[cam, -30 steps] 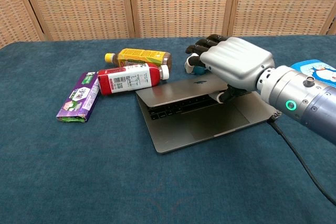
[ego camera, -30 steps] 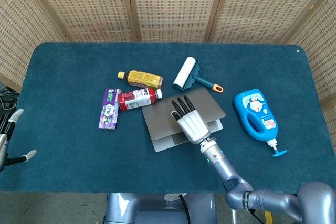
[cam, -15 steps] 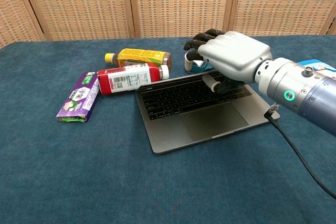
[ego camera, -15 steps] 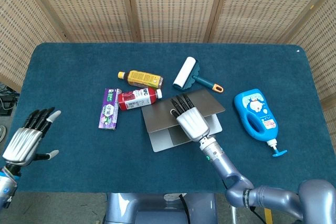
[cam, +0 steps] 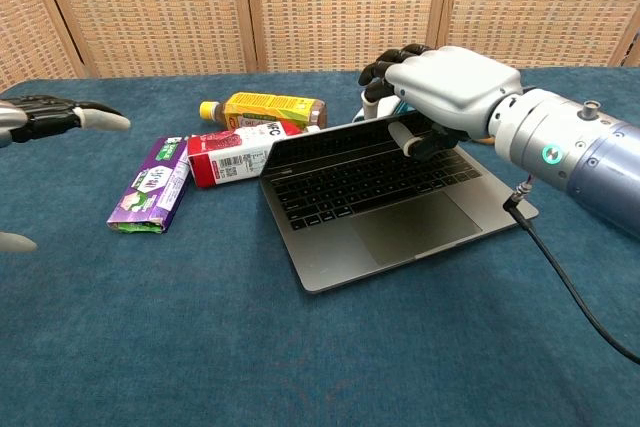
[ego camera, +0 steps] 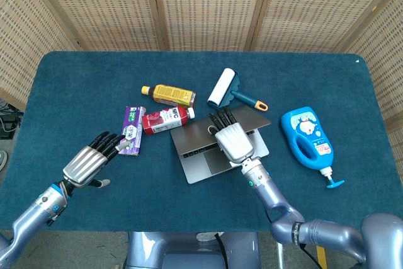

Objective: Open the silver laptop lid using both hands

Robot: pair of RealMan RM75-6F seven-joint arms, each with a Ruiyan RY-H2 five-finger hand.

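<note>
The right robot hand (cam: 445, 97) grips the silver laptop lid (cam: 330, 142), partly raised; the left robot hand (ego camera: 88, 163) hovers released, fingers spread, over the table (ego camera: 75, 92).

I am looking at a bench (ego camera: 75, 80) that is wearing a dark teal, felt-like cover (cam: 300, 367) over its whole top, with rounded far corners. Behind the bench, a screen of woven wicker panels (ego camera: 208, 4) is standing, set in light wooden frames (ego camera: 157, 11); in the head view the uprights are leaning outward from the bench's far edge, and in the chest view the same panels (cam: 340, 7) are filling the whole background above it. To the left of the bench, a strip of pale floor (ego camera: 7, 114) with dark cables is showing. Even, soft light is falling on the cover, casting only faint shadows.
</note>
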